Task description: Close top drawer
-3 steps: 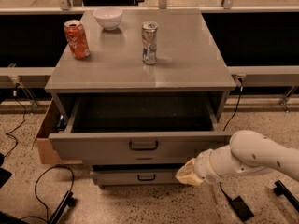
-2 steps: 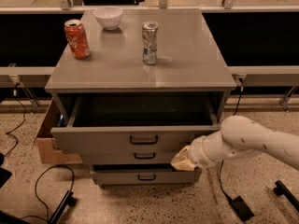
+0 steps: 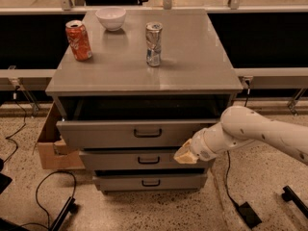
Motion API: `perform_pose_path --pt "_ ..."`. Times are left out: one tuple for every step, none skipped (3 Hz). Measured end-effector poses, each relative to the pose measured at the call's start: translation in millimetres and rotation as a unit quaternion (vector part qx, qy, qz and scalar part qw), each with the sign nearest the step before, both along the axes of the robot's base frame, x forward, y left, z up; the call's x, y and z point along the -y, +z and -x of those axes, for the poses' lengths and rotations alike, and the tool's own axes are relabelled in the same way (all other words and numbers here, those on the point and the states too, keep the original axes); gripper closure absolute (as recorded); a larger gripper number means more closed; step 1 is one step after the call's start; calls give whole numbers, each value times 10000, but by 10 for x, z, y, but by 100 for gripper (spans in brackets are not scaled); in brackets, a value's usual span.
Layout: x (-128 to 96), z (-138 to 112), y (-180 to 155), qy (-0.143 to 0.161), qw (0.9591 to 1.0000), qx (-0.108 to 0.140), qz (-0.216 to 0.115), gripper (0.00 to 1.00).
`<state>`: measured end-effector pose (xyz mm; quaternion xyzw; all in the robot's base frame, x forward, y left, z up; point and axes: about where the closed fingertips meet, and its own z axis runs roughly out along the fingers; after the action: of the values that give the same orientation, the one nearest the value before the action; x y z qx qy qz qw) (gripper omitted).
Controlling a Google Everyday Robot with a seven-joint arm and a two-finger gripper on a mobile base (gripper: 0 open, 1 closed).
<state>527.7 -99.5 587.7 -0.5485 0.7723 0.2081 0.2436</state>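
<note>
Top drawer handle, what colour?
The handle is black, camera view; claw near the top drawer front.

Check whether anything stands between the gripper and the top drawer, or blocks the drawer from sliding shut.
Nothing visible does. The gripper sits at the lower right front of the top drawer, with nothing between them. The open gap behind the front is dark; no object shows in it.

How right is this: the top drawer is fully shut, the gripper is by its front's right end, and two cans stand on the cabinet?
No. The camera view shows the top drawer partly open, not fully shut. Otherwise right: the gripper is by its front's right end, and the red can and silver can stand on the cabinet.
</note>
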Motion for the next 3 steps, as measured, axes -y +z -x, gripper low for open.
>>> perform_pose_path --pt "-6 -259 91 -51 9999 91 120 100" --pt "20 -464 200 -106 9995 204 214 100" --pt "65 -574 297 -172 9989 318 286 100"
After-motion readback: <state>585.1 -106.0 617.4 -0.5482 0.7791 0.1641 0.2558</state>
